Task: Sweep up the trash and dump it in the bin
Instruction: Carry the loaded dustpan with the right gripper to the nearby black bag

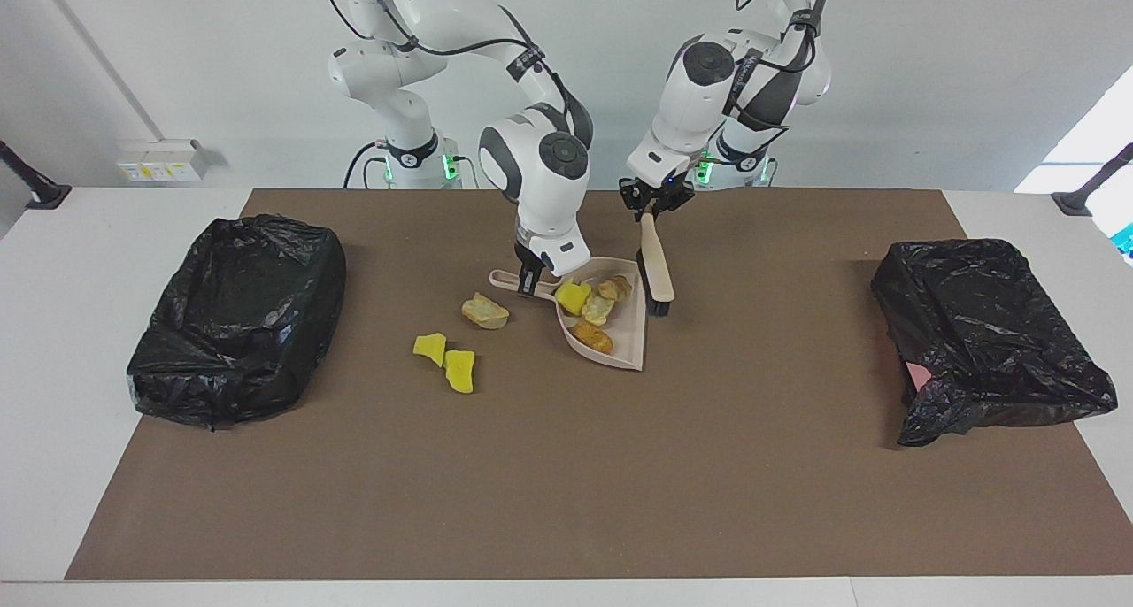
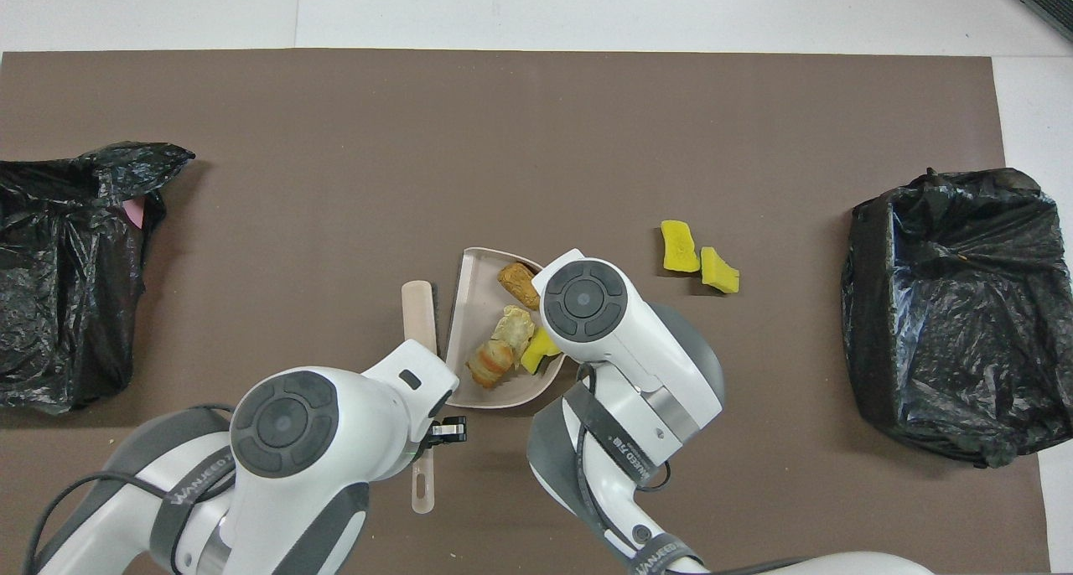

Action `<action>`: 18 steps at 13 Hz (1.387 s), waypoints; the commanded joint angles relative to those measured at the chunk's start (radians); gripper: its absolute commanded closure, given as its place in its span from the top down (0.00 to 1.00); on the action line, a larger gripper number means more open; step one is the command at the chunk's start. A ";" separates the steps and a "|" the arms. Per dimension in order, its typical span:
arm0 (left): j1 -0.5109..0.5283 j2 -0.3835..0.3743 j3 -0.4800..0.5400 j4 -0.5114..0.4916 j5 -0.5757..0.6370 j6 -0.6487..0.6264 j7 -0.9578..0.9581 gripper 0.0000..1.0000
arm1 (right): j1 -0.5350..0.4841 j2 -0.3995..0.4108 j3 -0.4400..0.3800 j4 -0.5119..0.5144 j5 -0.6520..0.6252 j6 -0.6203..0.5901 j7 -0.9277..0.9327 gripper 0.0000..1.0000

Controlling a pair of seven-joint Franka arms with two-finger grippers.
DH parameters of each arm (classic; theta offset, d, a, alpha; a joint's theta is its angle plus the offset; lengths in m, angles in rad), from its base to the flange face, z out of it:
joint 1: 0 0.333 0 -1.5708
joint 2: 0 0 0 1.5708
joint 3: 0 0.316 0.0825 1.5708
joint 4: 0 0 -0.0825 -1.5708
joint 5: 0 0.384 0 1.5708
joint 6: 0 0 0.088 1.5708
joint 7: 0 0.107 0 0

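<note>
The beige dustpan [image 1: 622,346] lies on the brown mat in the middle of the table. It holds several trash lumps: a yellow one [image 1: 573,298], a pale beige one [image 1: 598,310] and two orange-brown ones [image 1: 592,336]. My right gripper [image 1: 529,281] is shut on the dustpan's handle. My left gripper [image 1: 656,205] is shut on the handle of the brush [image 1: 657,266], whose black bristles are above the mat beside the pan. A beige lump [image 1: 485,311] and two yellow lumps [image 1: 430,349] [image 1: 460,371] lie on the mat toward the right arm's end. The overhead view shows the pan [image 2: 474,290] and the yellow pair [image 2: 679,246].
A bin lined with a black bag [image 1: 239,315] stands at the right arm's end of the table, and another [image 1: 982,333] at the left arm's end. The brown mat [image 1: 566,483] covers most of the table.
</note>
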 commanded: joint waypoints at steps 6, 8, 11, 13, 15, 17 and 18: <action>0.100 -0.077 -0.008 -0.133 -0.011 0.004 -0.021 0.00 | -0.089 -0.115 0.007 -0.016 0.004 -0.111 -0.073 0.00; 0.068 -0.078 -0.030 -0.139 -0.010 0.021 -0.058 0.00 | -0.148 -0.174 0.006 -0.013 0.051 -0.157 -0.136 0.00; -0.064 -0.061 -0.035 -0.140 -0.013 0.097 -0.200 0.00 | -0.226 -0.232 0.004 0.012 0.070 -0.243 -0.194 0.00; -0.152 -0.047 -0.037 -0.147 -0.017 0.146 -0.306 0.00 | -0.283 -0.284 0.003 0.018 0.070 -0.269 -0.211 0.00; -0.234 0.002 -0.037 -0.147 -0.017 0.194 -0.358 0.00 | -0.353 -0.333 -0.008 0.022 0.073 -0.299 -0.274 0.00; -0.300 0.037 -0.037 -0.148 -0.017 0.234 -0.400 0.00 | -0.456 -0.355 -0.008 0.045 0.073 -0.322 -0.332 0.00; -0.317 0.050 -0.037 -0.153 -0.017 0.260 -0.400 0.00 | -0.517 -0.356 -0.010 0.062 0.073 -0.342 -0.396 0.00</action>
